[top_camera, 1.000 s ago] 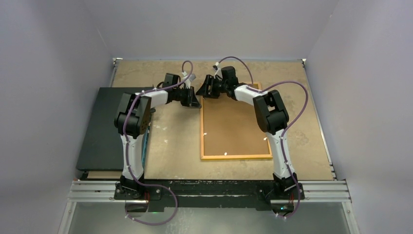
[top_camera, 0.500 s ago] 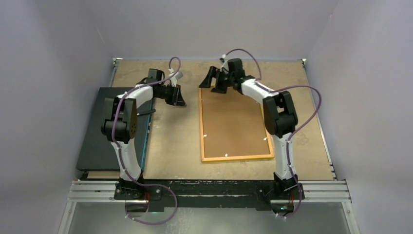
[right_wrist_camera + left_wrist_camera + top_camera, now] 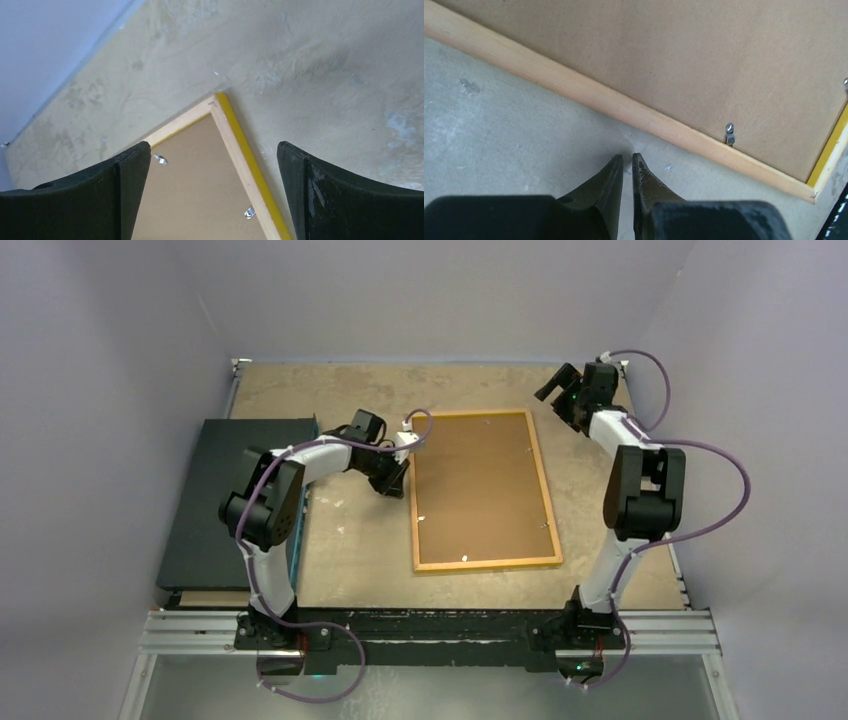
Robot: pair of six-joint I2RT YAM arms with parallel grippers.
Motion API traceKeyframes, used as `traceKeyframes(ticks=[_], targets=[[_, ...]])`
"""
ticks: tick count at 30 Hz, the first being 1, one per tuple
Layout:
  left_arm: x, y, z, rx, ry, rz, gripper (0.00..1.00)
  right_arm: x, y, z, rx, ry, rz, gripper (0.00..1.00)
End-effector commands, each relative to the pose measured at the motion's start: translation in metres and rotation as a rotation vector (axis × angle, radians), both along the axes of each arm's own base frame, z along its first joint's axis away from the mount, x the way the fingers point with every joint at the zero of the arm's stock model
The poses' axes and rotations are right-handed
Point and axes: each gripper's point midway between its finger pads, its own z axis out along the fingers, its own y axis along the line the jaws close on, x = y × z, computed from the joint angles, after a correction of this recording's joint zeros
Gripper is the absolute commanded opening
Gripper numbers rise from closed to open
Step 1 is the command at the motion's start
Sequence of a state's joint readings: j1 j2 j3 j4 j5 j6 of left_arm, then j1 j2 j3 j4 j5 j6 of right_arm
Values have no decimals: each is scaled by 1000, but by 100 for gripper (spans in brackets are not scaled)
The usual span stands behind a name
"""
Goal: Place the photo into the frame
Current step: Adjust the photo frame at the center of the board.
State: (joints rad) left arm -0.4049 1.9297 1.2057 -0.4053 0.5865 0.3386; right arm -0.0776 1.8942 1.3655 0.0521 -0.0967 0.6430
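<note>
Left arm [image 3: 300,455], white links with black joints: lower section rises upright from the base, elbow high, forearm folded across toward the centre, wrist pitched down. Left gripper [image 3: 626,159], black, with two tapered fingers: tips nearly together, only a thin slit between them, pointing downward. Right arm [image 3: 630,480], same build: stretched far forward and out to its own side, close to full reach. Right gripper [image 3: 214,148], black: fingers spread wide apart, tilted down and inward.
</note>
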Motion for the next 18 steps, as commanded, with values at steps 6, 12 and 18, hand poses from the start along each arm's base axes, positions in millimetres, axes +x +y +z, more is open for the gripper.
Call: traceKeyframes(ticks=[6,12,18], targets=[[-21,11,-6,77,-70,-76,12,15,58,-61,26,113,139,99],[-36,6,-7,61,-43,-117,12,24,132,-68,60,118,283,99],[-53,-10,-8,24,1,-126,12,31,245,-62,96,102,520,99]])
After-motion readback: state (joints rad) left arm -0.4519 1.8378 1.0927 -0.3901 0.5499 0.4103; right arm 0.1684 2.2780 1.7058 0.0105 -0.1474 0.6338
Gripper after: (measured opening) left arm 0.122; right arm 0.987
